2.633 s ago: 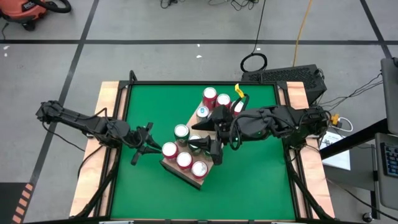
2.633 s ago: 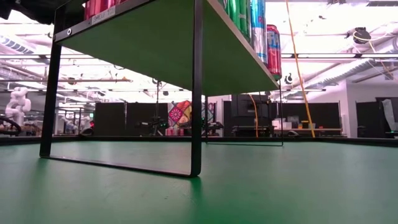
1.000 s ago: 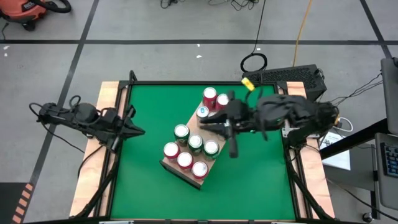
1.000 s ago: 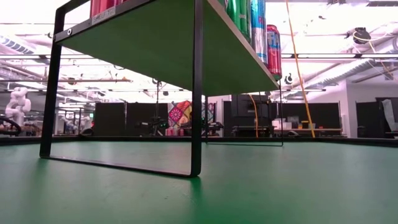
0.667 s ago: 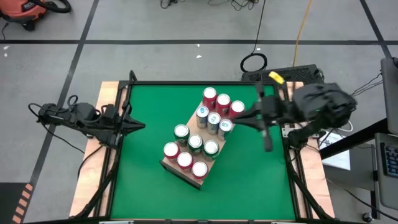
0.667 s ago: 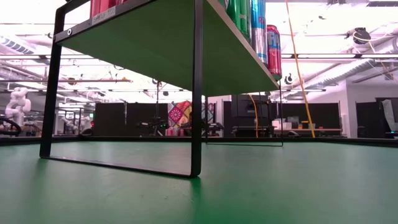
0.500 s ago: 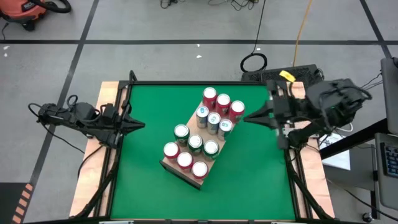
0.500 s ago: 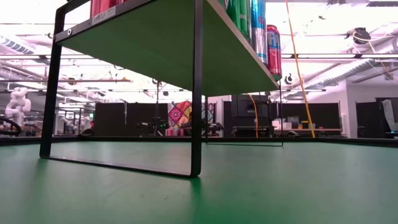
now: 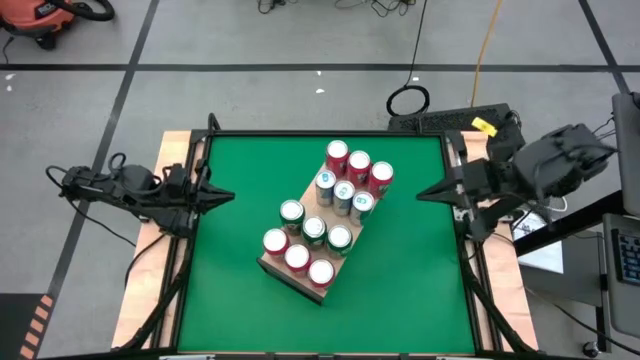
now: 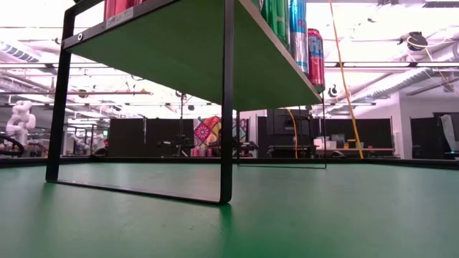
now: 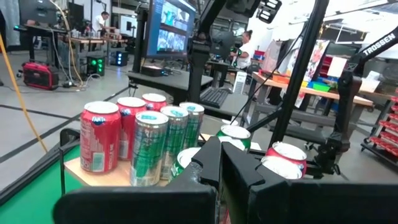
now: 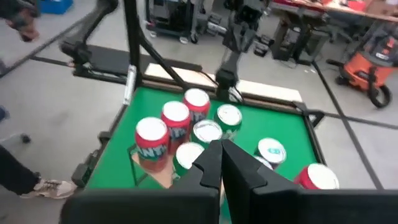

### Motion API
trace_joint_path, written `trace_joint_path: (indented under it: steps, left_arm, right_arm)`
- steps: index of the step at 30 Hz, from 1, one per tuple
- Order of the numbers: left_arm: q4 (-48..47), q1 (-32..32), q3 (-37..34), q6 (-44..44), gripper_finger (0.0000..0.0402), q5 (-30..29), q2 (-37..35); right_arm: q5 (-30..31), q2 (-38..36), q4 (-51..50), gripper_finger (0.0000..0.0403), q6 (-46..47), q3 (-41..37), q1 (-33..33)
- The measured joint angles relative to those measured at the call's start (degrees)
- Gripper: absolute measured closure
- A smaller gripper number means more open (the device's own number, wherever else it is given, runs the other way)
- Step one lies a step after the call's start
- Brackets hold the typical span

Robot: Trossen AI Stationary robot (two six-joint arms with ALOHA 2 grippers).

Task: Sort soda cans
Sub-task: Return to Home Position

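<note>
Left tool (image 9: 222,196): held at the left edge of the table (image 9: 400,290), fingers pressed together, nothing gripped.
Right tool (image 9: 424,192): held at the right edge, fingers likewise pressed together and empty.
Cans (image 9: 314,228): twelve are stood upright on the shelf (image 9: 288,276), between the two tools and well apart from both. They are grouped by colour in slanted rows.
Key relation: the cans lie straight ahead of each tool tip. The red row at the far end is nearest the right tool. Any remaining retreat is judged to lead away from them.
Change: 2.6 s ago both tools were close in at the shelf, the right one over the cans. Both are now drawn back, and the cans are left unmoved.
</note>
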Motion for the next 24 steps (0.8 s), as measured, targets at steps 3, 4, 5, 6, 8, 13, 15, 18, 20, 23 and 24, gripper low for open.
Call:
trace_joint_path:
  steps: [3, 4, 5, 6, 8, 13, 15, 18, 20, 23, 24]
  left_arm:
    - [-0.1, 0.0, -0.8, 0.1, 0.0389, 0.0, 0.0]
    - [-0.1, 0.0, -1.1, 0.1, 0.0389, 0.0, 0.0]
    - [-0.1, 0.0, -1.4, 0.1, 0.0389, 0.0, 0.1]
    - [0.1, 0.0, -1.8, 0.1, 0.0389, 0.0, 0.3]
    - [0.1, 0.0, -2.8, 0.2, 0.0389, 0.2, 0.7]
    - [5.2, 0.0, -7.8, 2.2, 0.0389, 2.5, 1.5]
    - [5.4, 0.0, -8.9, 2.1, 0.0389, 2.5, 1.4]
    - [5.4, 0.0, -9.9, 1.8, 0.0389, 2.5, 1.3]
    - [5.5, 0.0, -10.0, 2.4, 0.0389, 2.6, 1.3]
    - [5.3, 0.0, -10.1, 5.4, 0.0389, 2.6, 1.4]
    - [5.2, 0.0, -10.1, 6.1, 0.0389, 2.6, 1.4]
  right_arm:
    - [1.2, -2.2, 3.5, 0.0403, 1.4, -6.7, 0.9]
    - [1.2, -3.1, 5.5, 0.0403, 1.7, -9.4, 1.1]
    - [1.5, -4.1, 7.6, 0.0403, 1.9, -12.3, 1.3]
    - [2.7, -5.1, 9.9, 0.0403, 2.2, -15.3, 1.6]
    - [5.1, -7.6, 15.0, 0.0403, 3.0, -21.8, 2.4]
    - [7.2, -14.0, 31.1, 0.0403, 4.1, -40.2, 4.4]
    - [7.2, -16.1, 38.3, 0.0403, 3.8, -47.5, 5.1]
    - [7.2, -19.0, 47.7, 0.0403, 2.7, -57.9, 6.1]
    - [7.2, -20.8, 52.5, 0.0403, 2.4, -64.6, 6.6]
    - [7.0, -23.6, 59.9, 0.0403, 2.1, -74.9, 6.7]
    - [7.0, -24.7, 62.7, 0.0403, 2.0, -78.5, 6.7]
